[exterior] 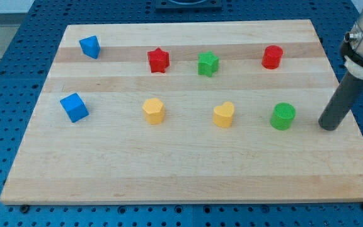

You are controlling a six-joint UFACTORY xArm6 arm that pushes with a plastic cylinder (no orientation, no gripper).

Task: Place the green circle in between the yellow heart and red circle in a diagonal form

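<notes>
Evidently no fingers were fitted, only my tip (328, 128), set just right of the green circle (283, 116), which was best nudged up-left between the yellow heart (224, 115) and red circle (272, 57).

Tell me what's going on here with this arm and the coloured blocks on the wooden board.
My tip, the lower end of a dark rod, rests on the wooden board just to the view's right of the green circle block, not touching it. The yellow heart block lies to the circle's left, the red circle block above it. The green circle is not yet between them.
</notes>
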